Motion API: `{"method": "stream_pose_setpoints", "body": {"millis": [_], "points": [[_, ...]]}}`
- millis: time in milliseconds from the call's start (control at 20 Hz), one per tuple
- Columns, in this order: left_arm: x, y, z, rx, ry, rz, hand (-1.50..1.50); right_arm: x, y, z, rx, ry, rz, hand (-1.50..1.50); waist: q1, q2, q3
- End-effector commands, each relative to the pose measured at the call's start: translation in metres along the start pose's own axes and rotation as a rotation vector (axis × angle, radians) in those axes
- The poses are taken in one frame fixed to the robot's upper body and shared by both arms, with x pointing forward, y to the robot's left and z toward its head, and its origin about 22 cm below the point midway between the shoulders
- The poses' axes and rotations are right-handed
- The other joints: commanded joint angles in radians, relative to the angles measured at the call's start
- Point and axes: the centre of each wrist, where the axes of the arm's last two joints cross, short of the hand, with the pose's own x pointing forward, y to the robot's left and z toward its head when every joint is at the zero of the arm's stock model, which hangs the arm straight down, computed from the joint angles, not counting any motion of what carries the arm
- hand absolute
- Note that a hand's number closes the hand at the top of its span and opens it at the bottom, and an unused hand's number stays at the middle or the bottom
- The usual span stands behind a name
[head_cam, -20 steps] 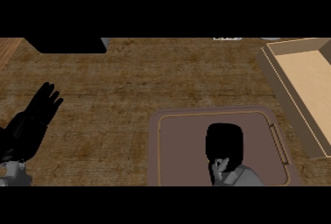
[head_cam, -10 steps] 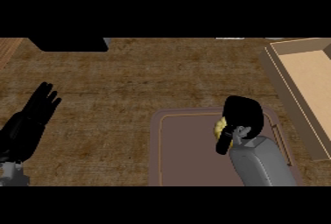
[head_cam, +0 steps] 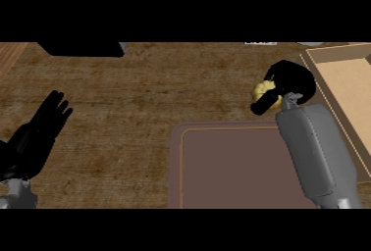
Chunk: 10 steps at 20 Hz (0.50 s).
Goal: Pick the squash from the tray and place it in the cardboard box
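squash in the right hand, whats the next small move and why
Probably shift the right hand a little to the right, across the rim of the box, before opening it. Its fingers are curled round the yellow squash, which shows past the tray, over the counter just left of the box, so it is not yet above the box's floor.

Counter (head_cam: pixel 130 98) rough wood; box (head_cam: pixel 348 88) matt cardboard.

Brown wood-grain counter (head_cam: pixel 130 98) bearing tray (head_cam: pixel 232 171) and cardboard box (head_cam: pixel 352 93)
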Motion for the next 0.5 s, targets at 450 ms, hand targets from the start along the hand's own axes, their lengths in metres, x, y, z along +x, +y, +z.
{"method": "stream_pose_setpoints", "body": {"millis": [450], "points": [[0.013, 0.000, 0.003, 0.034, 0.004, -0.011, 0.00, 0.043, -0.113, 0.031, -0.500, 0.005, -0.110, 1.50, -0.017, -0.010, -0.001]]}}
